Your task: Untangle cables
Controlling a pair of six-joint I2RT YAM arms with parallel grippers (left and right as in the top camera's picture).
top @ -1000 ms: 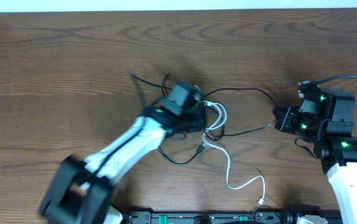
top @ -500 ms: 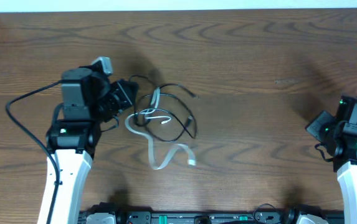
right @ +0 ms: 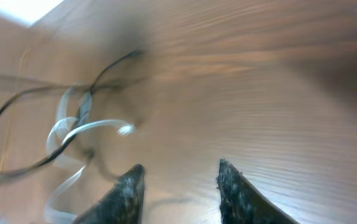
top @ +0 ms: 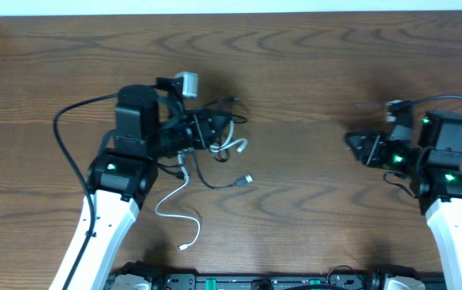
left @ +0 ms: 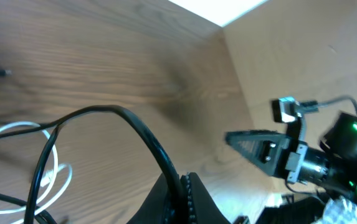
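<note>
Noted wood-grain worktop (top: 295, 64) filling the overhead view.

Logged left arm (top: 106, 197) rising from the near-left edge and bent toward centre, wrist over the tangle. Logged right arm (top: 455, 201) at the near-right edge, wrist turned toward centre, well apart from the tangle.

Found cables left of centre, in one loose tangle with tails running toward the near edge.
- Traced black cable (left: 106, 109) — thin, looping several times under and around the left wrist. In the left wrist view, seen as one arc curving up past the white loops and down into the fingers. One tail ending in a small silver plug (top: 247, 178) on bare wood just right of the tangle.
- Traced white cable (top: 166, 201) — crossing the black loops at the tangle, then snaking toward the near edge to a small white plug (top: 184, 246). Other white end (top: 237, 146) poking out on the tangle's right side.

Found left fingers (left: 183, 193) pressed together, clamped on the black cable where the arc runs down between them.

Found right fingers (top: 360, 147) apart in the right wrist view. Nothing between the tips, bare wood below, tips pointed toward the tangle from well off.
</note>
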